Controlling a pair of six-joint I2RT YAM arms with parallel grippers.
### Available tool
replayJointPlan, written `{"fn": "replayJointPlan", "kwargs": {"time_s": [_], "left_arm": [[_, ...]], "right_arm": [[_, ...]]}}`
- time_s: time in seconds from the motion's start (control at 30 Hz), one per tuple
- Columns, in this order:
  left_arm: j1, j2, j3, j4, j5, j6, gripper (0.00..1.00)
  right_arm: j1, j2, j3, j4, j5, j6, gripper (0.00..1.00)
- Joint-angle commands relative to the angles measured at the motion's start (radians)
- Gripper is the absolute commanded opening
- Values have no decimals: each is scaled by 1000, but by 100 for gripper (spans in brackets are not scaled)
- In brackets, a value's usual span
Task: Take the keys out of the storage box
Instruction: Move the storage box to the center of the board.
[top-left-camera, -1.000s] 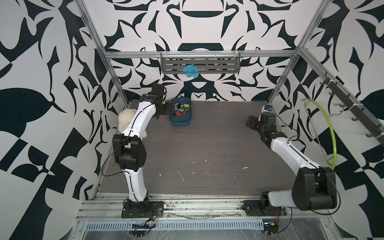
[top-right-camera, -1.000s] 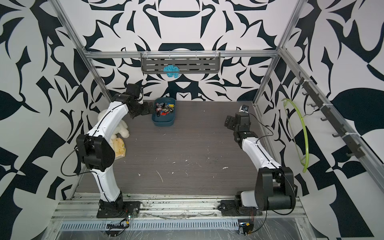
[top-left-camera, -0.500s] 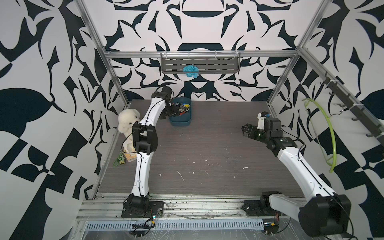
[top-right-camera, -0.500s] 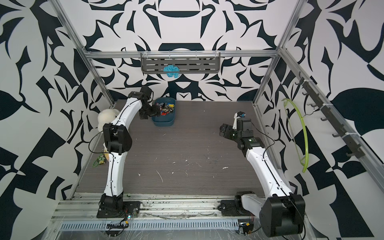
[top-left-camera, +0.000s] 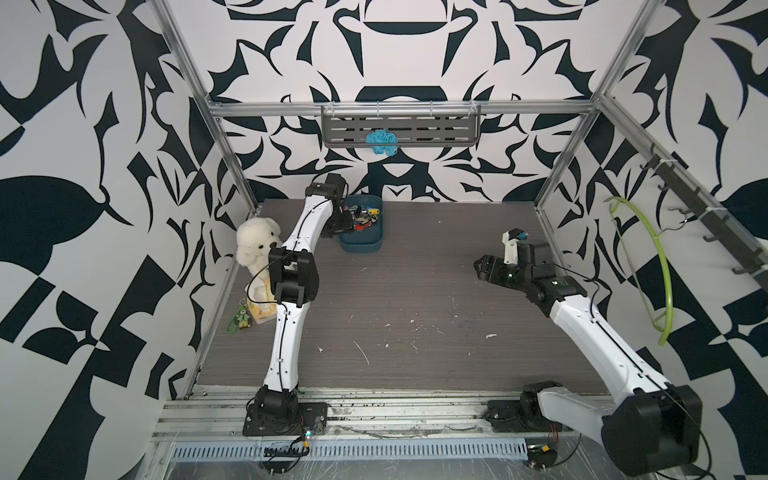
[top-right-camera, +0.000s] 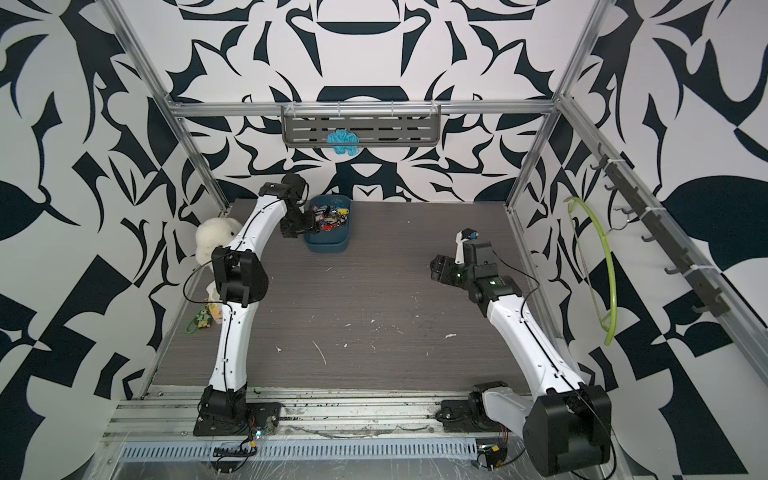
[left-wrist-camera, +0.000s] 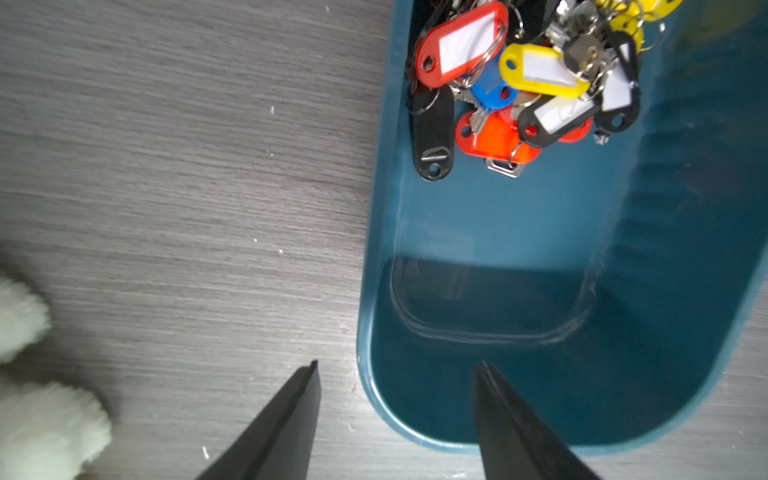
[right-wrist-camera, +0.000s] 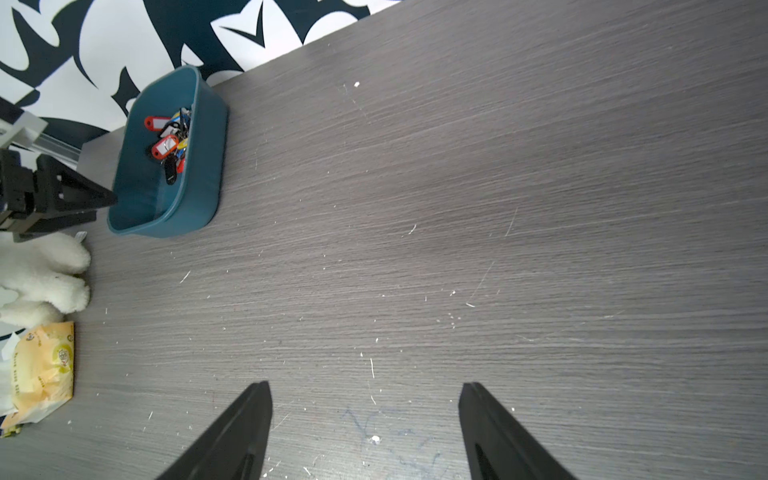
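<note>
The storage box (left-wrist-camera: 519, 232) with its side wall between the left fingers (left-wrist-camera: 282, 424), spread apart and empty, the keys (left-wrist-camera: 498, 83) heaped inside ahead of them (red, yellow, blue, black tags), right fingers (right-wrist-camera: 232, 432) parted, empty, above the surface (right-wrist-camera: 457, 208), well apart from the box.

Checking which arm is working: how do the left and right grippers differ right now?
The left gripper straddles the storage box rim near the keys; the right gripper hangs over the table, far from the box. The left's jaws stand slightly narrower than the right's. Both are open and empty.
</note>
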Motion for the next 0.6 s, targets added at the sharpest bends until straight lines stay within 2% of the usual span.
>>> {"fn": "replayJointPlan", "kwargs": {"time_s": [0.0, 0.37, 0.47, 0.57], "left_arm": [[-3, 39, 40, -25, -21, 21, 60], [-1, 83, 71, -17, -24, 23, 41], [-2, 83, 72, -18, -20, 26, 29], [-2, 72, 62, -18, -17, 26, 8]], "right_arm": [[10, -9, -1, 29, -17, 5, 76], [30, -14, -11, 44, -33, -9, 71], [31, -9, -10, 43, -31, -10, 69], [32, -8, -10, 44, -34, -13, 68]]}}
